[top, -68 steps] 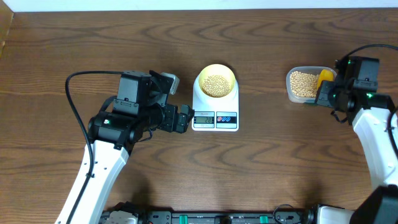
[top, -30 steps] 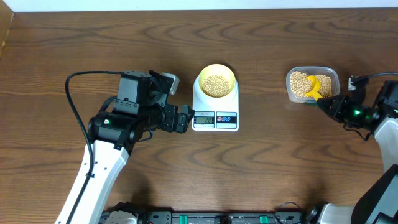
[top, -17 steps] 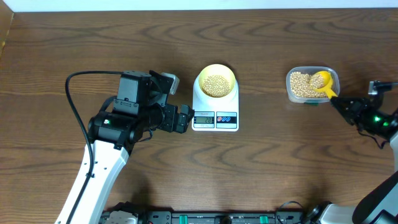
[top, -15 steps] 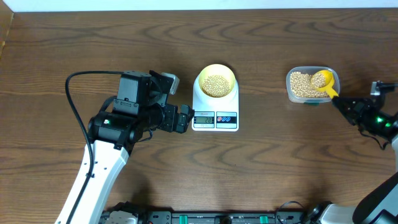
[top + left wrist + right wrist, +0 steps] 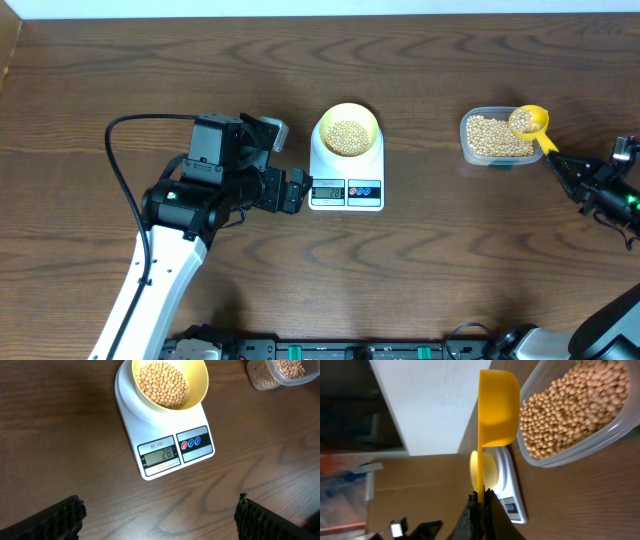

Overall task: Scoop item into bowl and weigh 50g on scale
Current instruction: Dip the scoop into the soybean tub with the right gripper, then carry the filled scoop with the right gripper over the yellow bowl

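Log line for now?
right end effector: shut on scoop | scoop: loaded, over tub | bowl: beans, on scale | left end effector: open

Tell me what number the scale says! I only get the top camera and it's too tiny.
Observer: On the left wrist camera, the scale has a display that looks like it reads 28.
Operator: Is the right hand really holding the scoop?
Observer: Yes. The right wrist camera shows it pinched shut on the thin handle.
Operator: And the left hand?
Observer: Its two fingers stand wide apart with nothing between them.
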You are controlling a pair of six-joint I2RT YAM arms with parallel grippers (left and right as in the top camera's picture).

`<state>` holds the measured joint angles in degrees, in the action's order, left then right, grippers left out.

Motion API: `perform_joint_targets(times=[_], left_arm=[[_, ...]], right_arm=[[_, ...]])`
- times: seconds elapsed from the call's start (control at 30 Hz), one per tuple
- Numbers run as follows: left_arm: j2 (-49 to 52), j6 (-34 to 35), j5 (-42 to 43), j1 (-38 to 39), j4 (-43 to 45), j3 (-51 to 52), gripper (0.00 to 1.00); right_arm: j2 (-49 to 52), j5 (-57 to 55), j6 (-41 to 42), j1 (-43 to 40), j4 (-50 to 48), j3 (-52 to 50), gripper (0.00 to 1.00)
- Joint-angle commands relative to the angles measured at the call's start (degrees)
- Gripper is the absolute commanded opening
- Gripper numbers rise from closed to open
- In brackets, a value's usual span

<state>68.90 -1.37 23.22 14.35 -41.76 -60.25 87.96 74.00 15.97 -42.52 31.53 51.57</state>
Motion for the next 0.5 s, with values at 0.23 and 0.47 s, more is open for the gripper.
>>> perform_joint_targets(times=[0.23,0.47], left_arm=[[0.00,-0.55,-0.35,-0.20,0.04,-0.07,0.98],[0.00,-0.55,-0.35,-0.20,0.02,-0.07,0.98]], right_arm=[[0.35,10.19,5.25,5.51,0.17,-0.44,0.01],[0.35,8.85,10.36,16.50,-1.53,-0.44,0.01]])
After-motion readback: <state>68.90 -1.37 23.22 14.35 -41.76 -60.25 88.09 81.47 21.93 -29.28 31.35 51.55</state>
